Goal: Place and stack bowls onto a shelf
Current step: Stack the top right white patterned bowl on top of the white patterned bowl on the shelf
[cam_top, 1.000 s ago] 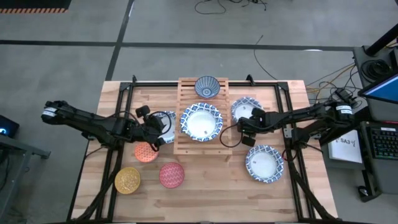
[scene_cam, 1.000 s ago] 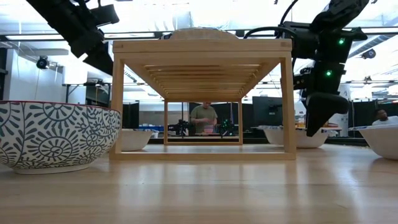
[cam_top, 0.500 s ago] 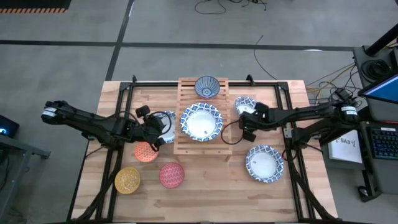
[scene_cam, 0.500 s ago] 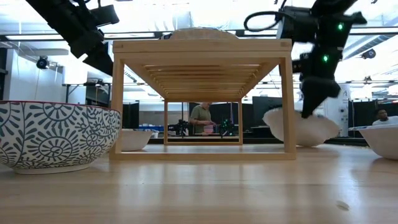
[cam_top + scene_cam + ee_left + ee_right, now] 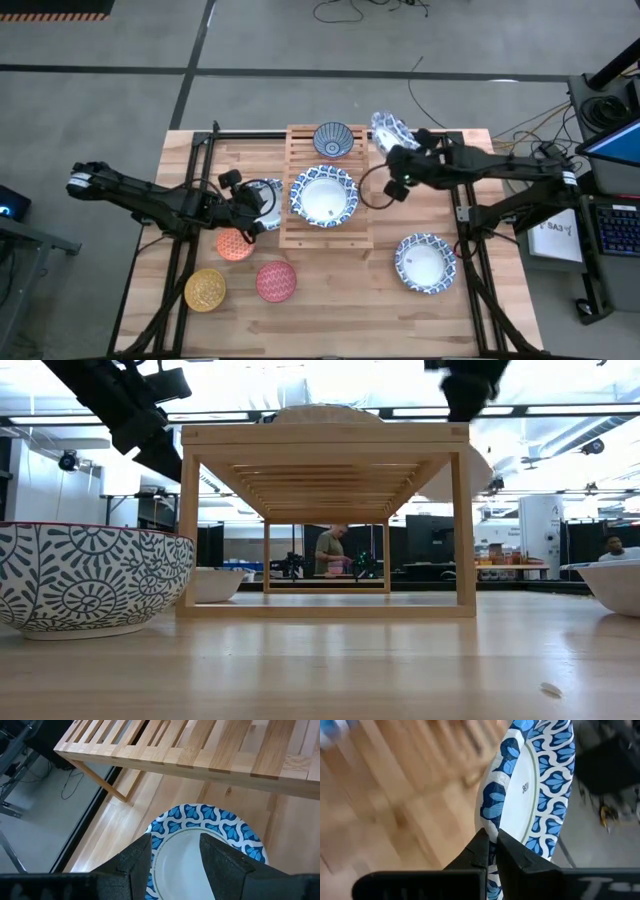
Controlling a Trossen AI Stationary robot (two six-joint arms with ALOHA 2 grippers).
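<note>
**Right arm carrying a wide bowl by its rim, beside the rack's far end**

- Right gripper [image 5: 392, 140], upper centre-right of the high view, is pinched on the rim of a wide blue-patterned bowl [image 5: 388, 128]. The carried bowl is off the table and tipped, just beside the shelf [image 5: 352, 232]. An edge hold is likely the only option: the bowl is far wider than the fingers can span.
- Right wrist view confirms it: both fingers clamp the rim of the carried bowl [image 5: 530, 785], which hangs nearly edge-on. The high view cannot show that contact.
- On the shelf: another wide bowl [image 5: 323, 194] at centre, a small blue-grey bowl [image 5: 333, 139] at the far end. My guess is the carried one goes onto the centre bowl.
- Left gripper [image 5: 250, 208], centre-left, waits over a third wide bowl [image 5: 268, 192] just beside the shelf. Left wrist view shows its fingers [image 5: 132, 862] parted above that bowl [image 5: 210, 845], holding nothing.
- Low view shows the shelf [image 5: 325, 432] standing on legs, open underneath; the high view hides this.
- On the table: orange bowl [image 5: 234, 244], yellow bowl [image 5: 205, 288], red bowl [image 5: 276, 281] lower left; a fourth wide bowl [image 5: 425, 262] lower right.
</note>
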